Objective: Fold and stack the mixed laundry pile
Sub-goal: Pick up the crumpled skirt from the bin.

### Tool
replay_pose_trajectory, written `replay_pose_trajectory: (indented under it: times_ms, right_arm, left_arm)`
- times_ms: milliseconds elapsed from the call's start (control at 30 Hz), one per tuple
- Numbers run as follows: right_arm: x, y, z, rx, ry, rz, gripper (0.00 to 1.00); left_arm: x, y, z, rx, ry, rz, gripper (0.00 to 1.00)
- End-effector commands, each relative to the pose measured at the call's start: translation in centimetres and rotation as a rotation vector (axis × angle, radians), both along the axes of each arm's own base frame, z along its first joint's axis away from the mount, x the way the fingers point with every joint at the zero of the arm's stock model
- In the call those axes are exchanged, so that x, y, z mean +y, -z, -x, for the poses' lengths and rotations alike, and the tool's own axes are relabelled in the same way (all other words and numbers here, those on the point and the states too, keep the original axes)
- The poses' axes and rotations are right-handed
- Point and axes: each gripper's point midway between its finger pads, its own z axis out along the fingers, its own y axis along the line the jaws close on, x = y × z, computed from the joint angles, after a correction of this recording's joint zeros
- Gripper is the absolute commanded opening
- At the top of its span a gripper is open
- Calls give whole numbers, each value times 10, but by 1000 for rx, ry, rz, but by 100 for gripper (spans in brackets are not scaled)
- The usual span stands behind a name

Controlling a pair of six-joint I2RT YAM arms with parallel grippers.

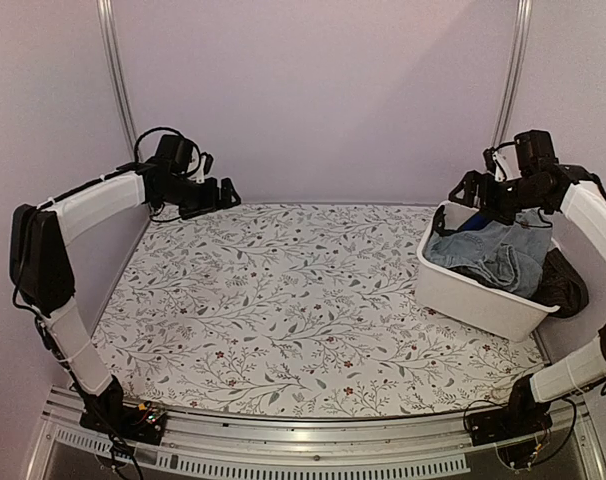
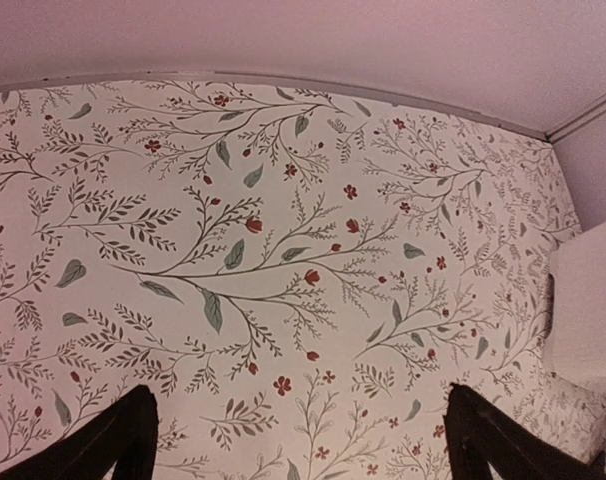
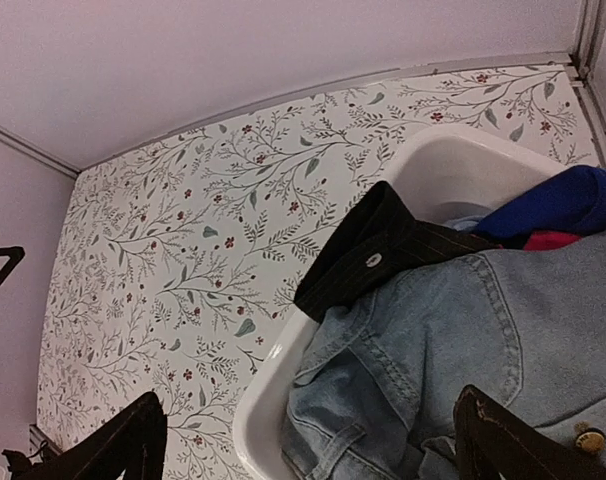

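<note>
- Laundry pile (image 1: 498,250): all in the white bin (image 1: 473,297) at the right side of the bench; nothing folded or stacked yet.
- On top: light blue denim piece (image 3: 463,340). A black pinstriped shirt (image 3: 383,255) collar hangs over the bin's left rim. Royal blue cloth (image 3: 563,200) and red-pink cloth (image 3: 553,240) show behind the denim. A dark cloth (image 1: 565,285) hangs over the right rim.
- Bin's long axis runs diagonally, far-left to near-right.
- Right hand (image 1: 470,190): hovers just above the bin's far end, jaws spread wide, holding nothing. The denim lies directly below it.
- Left hand (image 1: 221,195): far-left corner over the floral cover (image 1: 283,300), well apart from the bin, jaws wide, nothing held.
- Judgement: the right arm is nearer, and a straight descent onto the denim is the likely first pick.
</note>
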Motion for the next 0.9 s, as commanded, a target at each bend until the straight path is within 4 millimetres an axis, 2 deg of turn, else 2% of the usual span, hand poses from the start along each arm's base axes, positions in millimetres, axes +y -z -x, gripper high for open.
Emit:
replay_pose_trajectory:
  times_ms: [0, 133, 200, 300, 400, 500, 633, 733, 800, 867]
  right_arm:
    - [-61, -5, 6, 56, 209, 175, 99]
    - [-122, -3, 18, 121, 451, 296, 99]
    - [-134, 7, 28, 183, 527, 315, 99]
    - [-136, 23, 44, 260, 567, 309, 99]
    - [-129, 36, 59, 302, 568, 268, 99]
    - [-125, 63, 75, 370, 559, 258, 99]
    - [-122, 87, 79, 399, 543, 256, 96]
    - [-122, 89, 72, 385, 540, 256, 82]
    - [-120, 78, 61, 342, 534, 235, 67]
    - [-115, 64, 49, 297, 514, 203, 45]
  left_arm:
    - [-7, -17, -4, -42, 8, 4, 100]
    - [-7, -16, -2, -32, 10, 4, 100]
    - [-6, -16, -1, -30, 5, 0, 100]
    - [-4, -18, -1, -34, -1, -4, 100]
    - [-3, -17, -1, -34, -9, -10, 100]
    - [-2, -13, -1, -25, -16, -12, 100]
    - [-4, -7, -1, -10, -15, -4, 100]
    - [-4, -7, -2, -9, -16, -3, 100]
    - [-5, -8, -2, -11, -13, 2, 100]
    - [-5, -9, -2, -12, -11, 2, 100]
